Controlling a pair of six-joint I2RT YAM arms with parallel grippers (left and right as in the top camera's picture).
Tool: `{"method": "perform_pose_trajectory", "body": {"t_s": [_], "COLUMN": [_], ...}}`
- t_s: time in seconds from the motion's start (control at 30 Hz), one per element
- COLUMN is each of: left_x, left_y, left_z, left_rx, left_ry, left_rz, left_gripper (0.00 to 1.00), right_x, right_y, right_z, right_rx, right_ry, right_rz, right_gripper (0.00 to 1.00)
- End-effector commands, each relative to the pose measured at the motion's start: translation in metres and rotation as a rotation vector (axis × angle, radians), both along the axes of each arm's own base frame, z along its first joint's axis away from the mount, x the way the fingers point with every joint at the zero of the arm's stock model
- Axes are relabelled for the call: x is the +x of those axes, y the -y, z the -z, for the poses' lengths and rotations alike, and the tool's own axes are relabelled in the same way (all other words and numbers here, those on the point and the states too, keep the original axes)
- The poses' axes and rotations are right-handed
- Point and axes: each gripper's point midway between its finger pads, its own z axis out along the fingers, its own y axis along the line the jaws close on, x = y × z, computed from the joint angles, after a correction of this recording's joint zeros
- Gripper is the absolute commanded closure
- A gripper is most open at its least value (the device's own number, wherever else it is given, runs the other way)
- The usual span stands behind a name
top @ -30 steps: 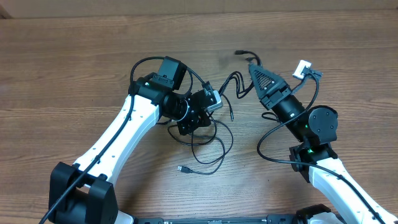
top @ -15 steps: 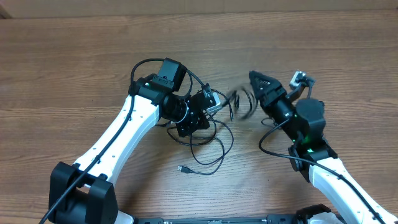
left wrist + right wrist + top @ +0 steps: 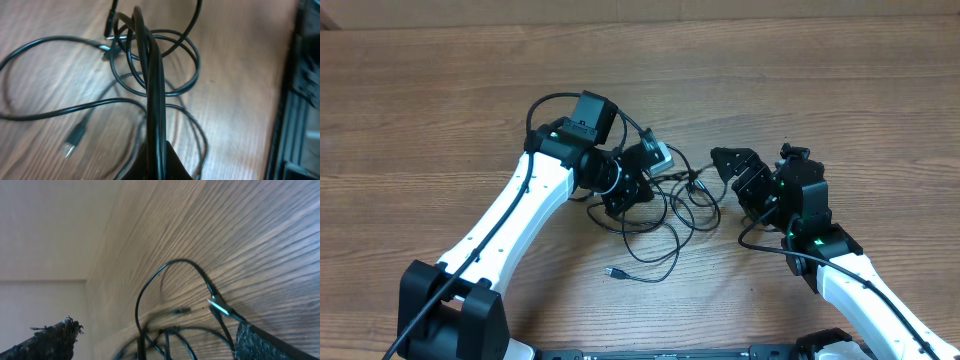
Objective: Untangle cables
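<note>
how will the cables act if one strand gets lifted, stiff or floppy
Probably floppy: the cables lie in loose curls on the table. Likely light, being thin. Crossing loops suggest neighbours would drag along, with the free plug trailing.

Two robot arms work at one wooden surface (image 3: pixel 440 90): one left arm (image 3: pixel 525 205) and one right arm (image 3: pixel 855 285). Each arm carries a single claw, making two: the left claw (image 3: pixel 632 188) and the right claw (image 3: pixel 740 172). One tangle of thin black cables (image 3: pixel 692 190) lies between the arms, but its strands cross too often to count the separate cords. From overhead, one free plug (image 3: pixel 611 271) shows clearly. The left wrist view shows one metal-tipped plug (image 3: pixel 71 144) lying loose. The right wrist view shows two plug ends: one bright-tipped plug (image 3: pixel 218 306) and one blurred plug (image 3: pixel 181 311).
</note>
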Motion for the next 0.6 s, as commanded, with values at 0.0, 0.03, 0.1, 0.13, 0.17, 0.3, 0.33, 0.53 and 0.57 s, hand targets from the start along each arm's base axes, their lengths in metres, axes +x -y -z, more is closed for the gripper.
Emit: {"method": "perform_pose_trajectory", "body": {"t_s": [0.0,0.03,0.1,0.13,0.17,0.3,0.33,0.53,0.57], "left_x": [0.023,0.030,0.041,0.044,0.045,0.044,0.044,0.045,0.045], "left_y": [-0.024,-0.032,-0.046,-0.049,-0.051,-0.049,-0.047,-0.046,-0.046], "left_z": [0.010,0.012,0.015,0.016,0.016,0.014,0.014,0.013,0.013], "left_rx": [0.097,0.125,0.163,0.168,0.165,0.148,0.139,0.133,0.134], "left_ry": [-0.050,-0.053,-0.059,-0.064,-0.072,-0.085,-0.086,-0.083,-0.082], "left_rz": [-0.256,-0.327,-0.449,-0.481,-0.498,-0.498,-0.494,-0.490,-0.489], "left_gripper": [0.96,0.96,0.96,0.96,0.95,0.96,0.96,0.10,0.00], "right_x": [-0.003,-0.005,-0.008,-0.010,-0.012,-0.018,-0.020,-0.023,-0.023], "right_y": [-0.009,-0.012,-0.016,-0.017,-0.018,-0.026,-0.028,-0.032,-0.032], "right_z": [-0.009,-0.009,-0.010,-0.009,-0.007,-0.008,-0.009,-0.010,-0.010], "right_rx": [0.014,0.023,0.037,0.042,0.045,0.075,0.084,0.099,0.099], "right_ry": [0.025,0.023,0.017,0.008,0.000,-0.015,-0.016,-0.019,-0.019], "right_rz": [-0.072,-0.086,-0.110,-0.120,-0.127,-0.175,-0.189,-0.213,-0.213], "right_gripper": [0.00,0.00,0.00,0.00,0.00,0.00,0.00,0.00,0.00]}}
